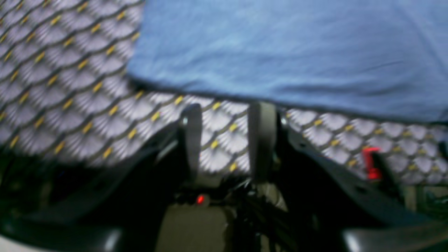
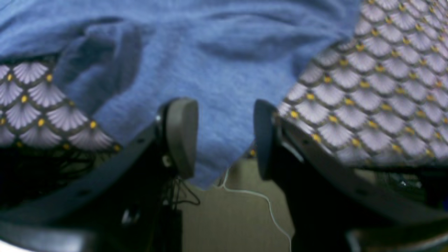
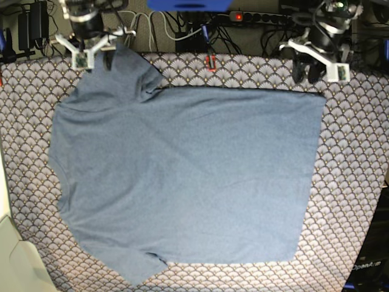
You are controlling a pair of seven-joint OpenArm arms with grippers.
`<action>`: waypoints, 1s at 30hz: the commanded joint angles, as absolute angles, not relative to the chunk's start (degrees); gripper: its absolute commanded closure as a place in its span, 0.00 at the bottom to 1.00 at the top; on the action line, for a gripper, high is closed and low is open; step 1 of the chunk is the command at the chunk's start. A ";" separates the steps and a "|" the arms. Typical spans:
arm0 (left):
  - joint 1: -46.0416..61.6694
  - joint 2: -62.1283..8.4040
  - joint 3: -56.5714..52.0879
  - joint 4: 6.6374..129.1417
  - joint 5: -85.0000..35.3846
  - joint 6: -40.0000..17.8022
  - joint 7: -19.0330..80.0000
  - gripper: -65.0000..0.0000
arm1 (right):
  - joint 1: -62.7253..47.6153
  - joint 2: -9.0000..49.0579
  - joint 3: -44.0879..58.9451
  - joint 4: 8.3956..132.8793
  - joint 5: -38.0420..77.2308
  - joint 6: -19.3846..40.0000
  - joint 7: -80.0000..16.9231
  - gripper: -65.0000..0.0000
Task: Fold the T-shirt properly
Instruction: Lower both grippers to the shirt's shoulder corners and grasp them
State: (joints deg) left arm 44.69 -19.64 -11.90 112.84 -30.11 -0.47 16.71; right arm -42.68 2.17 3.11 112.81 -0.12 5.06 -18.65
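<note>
The slate-blue T-shirt lies spread flat on the scallop-patterned tablecloth, neck to the left and hem to the right; no lettering shows. My right gripper is at the far sleeve, at the table's back edge. In the right wrist view it is open, and the sleeve tip of the T-shirt lies between its fingers. My left gripper is by the far hem corner. In the left wrist view it is open and empty over the tablecloth, just short of the T-shirt's edge.
A power strip and cables run behind the table's back edge. A red clip sits on that edge and shows in the left wrist view. A white object is at the front left corner. A white cable trails on the floor.
</note>
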 commanded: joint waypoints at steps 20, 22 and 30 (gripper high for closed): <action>44.26 -19.91 -16.31 113.80 -30.20 -0.57 15.69 0.66 | -35.03 -3.03 21.14 105.10 10.07 17.45 -25.36 0.57; 44.26 -19.91 -16.31 113.80 -30.20 -0.57 15.69 0.66 | -35.21 -2.95 20.97 103.87 10.07 17.45 -25.27 0.57; 44.26 -19.91 -16.31 113.80 -30.20 -0.57 15.69 0.66 | -35.47 -3.21 19.38 102.99 10.07 17.45 -25.36 0.58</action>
